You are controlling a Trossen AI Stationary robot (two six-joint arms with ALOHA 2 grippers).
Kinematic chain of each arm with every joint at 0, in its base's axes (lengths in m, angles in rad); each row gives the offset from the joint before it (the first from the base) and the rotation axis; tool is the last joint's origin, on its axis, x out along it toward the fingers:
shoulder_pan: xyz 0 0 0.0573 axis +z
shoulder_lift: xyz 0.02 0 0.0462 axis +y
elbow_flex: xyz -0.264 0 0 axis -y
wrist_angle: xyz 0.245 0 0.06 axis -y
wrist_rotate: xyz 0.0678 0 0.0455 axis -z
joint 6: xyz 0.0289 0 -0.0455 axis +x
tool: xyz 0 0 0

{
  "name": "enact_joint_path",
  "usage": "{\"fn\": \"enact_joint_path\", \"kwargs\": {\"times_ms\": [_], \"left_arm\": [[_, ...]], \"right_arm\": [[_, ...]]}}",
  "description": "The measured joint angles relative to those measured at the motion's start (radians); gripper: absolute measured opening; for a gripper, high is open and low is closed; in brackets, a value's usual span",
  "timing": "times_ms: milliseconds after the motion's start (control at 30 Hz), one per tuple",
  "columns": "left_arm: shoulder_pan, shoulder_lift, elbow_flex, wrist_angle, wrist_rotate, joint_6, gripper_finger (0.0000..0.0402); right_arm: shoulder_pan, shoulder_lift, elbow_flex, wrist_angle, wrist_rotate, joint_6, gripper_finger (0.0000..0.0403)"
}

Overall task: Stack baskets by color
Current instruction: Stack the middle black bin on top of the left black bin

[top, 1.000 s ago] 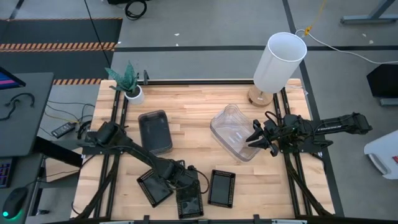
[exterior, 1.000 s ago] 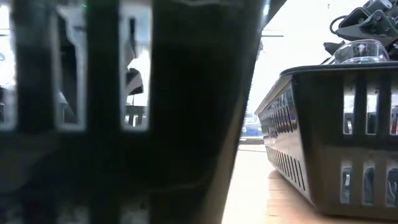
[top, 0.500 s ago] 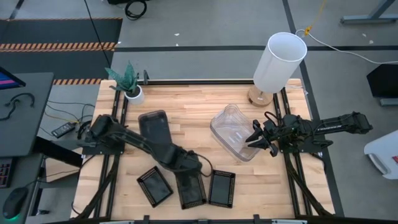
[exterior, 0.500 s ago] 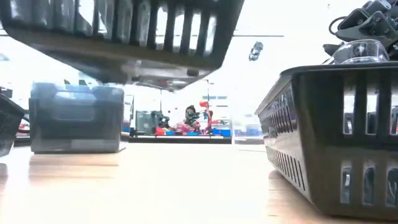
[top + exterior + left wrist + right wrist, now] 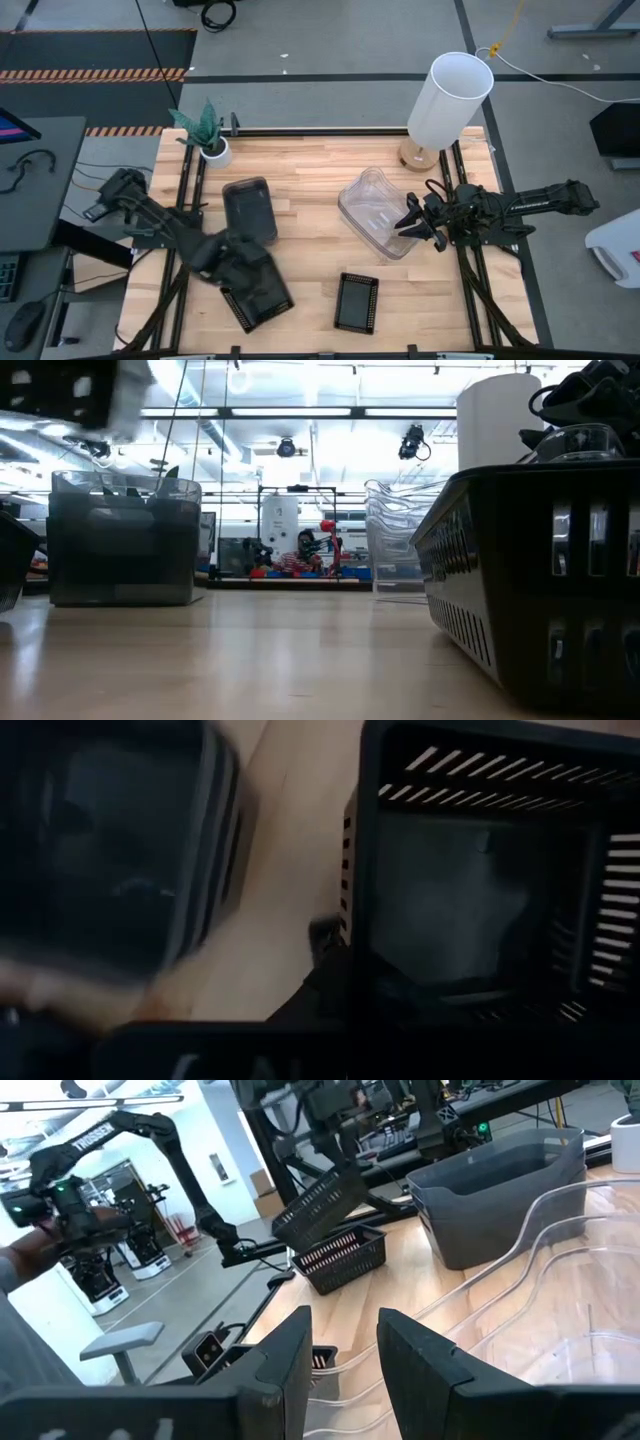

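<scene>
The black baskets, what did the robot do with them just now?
The left claw shut on the middle black basket, lifted it and carried it left, over the left black basket. The right black basket, grey bin, clear bin and right claw stayed put.

A: Table [image 5: 320,250] – pale wood planks, smooth, soft sheen in the low view. Frame rails matt black metal.

B: Baskets?

A: Black mesh tray [image 5: 356,301] – slotted plastic, slight gloss. Grey bin [image 5: 249,210] – smoky translucent plastic, smooth. Clear bin [image 5: 375,212], just ahead of the right gripper [image 5: 410,223] – transparent glossy plastic.

B: Grippers?

A: Matt dark plastic. White cylinder [image 5: 448,98] – matt, smooth.
</scene>
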Motion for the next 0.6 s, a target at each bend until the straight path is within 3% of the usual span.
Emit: {"fn": "enact_joint_path", "kwargs": {"times_ms": [267, 600], "left_arm": [[-0.094, -0.041, -0.121, 0.006, 0.045, -0.152, 0.0006], [-0.098, -0.041, -0.233, 0.171, 0.096, -0.195, 0.0009]], "right_arm": [[0.000, 0.000, 0.000, 0.006, 0.000, 0.000, 0.0122], [0.000, 0.000, 0.000, 0.006, 0.000, 0.000, 0.0122]]}}
